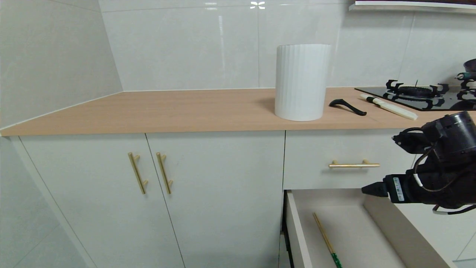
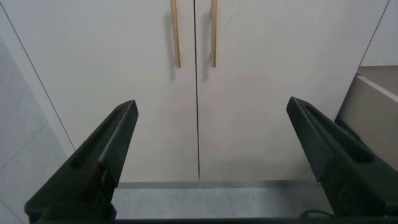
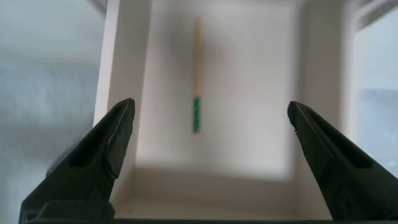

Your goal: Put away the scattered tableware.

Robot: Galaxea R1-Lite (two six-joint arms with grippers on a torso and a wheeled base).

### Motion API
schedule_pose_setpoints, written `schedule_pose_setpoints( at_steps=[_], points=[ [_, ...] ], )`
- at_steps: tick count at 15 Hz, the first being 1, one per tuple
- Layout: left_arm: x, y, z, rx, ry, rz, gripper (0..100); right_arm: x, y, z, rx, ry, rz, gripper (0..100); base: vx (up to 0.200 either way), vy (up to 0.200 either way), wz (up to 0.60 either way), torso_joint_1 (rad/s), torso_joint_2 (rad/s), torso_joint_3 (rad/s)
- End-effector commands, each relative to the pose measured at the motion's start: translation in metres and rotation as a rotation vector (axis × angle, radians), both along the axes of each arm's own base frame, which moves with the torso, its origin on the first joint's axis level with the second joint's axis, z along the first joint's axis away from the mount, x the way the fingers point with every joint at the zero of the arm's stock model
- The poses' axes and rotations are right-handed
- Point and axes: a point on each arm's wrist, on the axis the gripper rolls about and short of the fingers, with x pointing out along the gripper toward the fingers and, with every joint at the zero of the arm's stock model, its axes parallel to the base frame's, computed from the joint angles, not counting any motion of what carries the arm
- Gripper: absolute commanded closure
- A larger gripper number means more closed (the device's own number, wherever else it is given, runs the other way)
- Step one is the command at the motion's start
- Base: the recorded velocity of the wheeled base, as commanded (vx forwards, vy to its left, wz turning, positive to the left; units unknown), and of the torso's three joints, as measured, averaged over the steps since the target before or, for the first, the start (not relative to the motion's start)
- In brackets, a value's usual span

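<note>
**Open drawer holds one chopstick; two pieces wait on the desk**

Nearest, low and to the right, a white drawer (image 1: pixel 295 223) is pulled out. A wooden chopstick (image 1: pixel 326 239) with a green end lies flat on its floor, close to the drawer's left wall. The right jaws hang above the drawer near its right wall, spread wide and holding nothing. The right wrist view looks straight down on the chopstick (image 3: pixel 197 74).

The left jaws are low, facing the double cabinet doors (image 2: pixel 198 93) with their brass handles. They are also spread wide and empty.

Above the open drawer is a closed drawer (image 1: pixel 354 164). Past it runs the wooden desk (image 1: pixel 167 111). On the desk stands a tall white ribbed canister (image 1: pixel 302 82). Just beside it lies a black curved utensil (image 1: pixel 347 106), then a white knife (image 1: pixel 390 107) near the edge of a gas stove (image 1: pixel 416 93). Tiled wall closes the back.

Risks, as judged from here:
- The pulled-out drawer juts into the arm's path, so a lift could catch its front or side wall.
- A reach for the utensil could brush the canister and tip it.
- The flat knife may slip from a pinch, or slide against the stove.
- A piece let go too far out would miss the drawer and fall.

The easiest approach looks to be from the front, over the desk's near edge, right of the canister.
</note>
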Motion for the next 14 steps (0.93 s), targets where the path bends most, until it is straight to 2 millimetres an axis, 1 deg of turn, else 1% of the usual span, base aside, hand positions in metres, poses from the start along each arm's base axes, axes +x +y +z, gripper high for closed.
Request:
schedule_pose_setpoints(
  at_steps=[1, 7, 10, 14],
  points=[
    [0.0000, 0.0000, 0.0000, 0.000, 0.000, 0.000, 0, -0.0095, -0.0062, 0.0127, 0.008, -0.054, -0.008, 0, 0.000, 0.000, 0.00, 0.000, 0.00, 0.000],
    [0.0000, 0.0000, 0.0000, 0.000, 0.000, 0.000, 0, -0.0137, -0.0063, 0.0110, 0.001, -0.050, 0.002, 0, 0.000, 0.000, 0.00, 0.007, -0.03, -0.019],
    [0.0000, 0.0000, 0.0000, 0.000, 0.000, 0.000, 0, -0.0163, -0.0070, 0.0108, -0.020, -0.054, 0.024, 0, 0.000, 0.000, 0.00, 0.061, -0.23, -0.248],
    [0.0000, 0.0000, 0.0000, 0.000, 0.000, 0.000, 0, -0.0165, -0.0068, 0.0092, -0.024, -0.048, 0.025, 0, 0.000, 0.000, 0.00, 0.176, -0.50, -0.290]
  ],
)
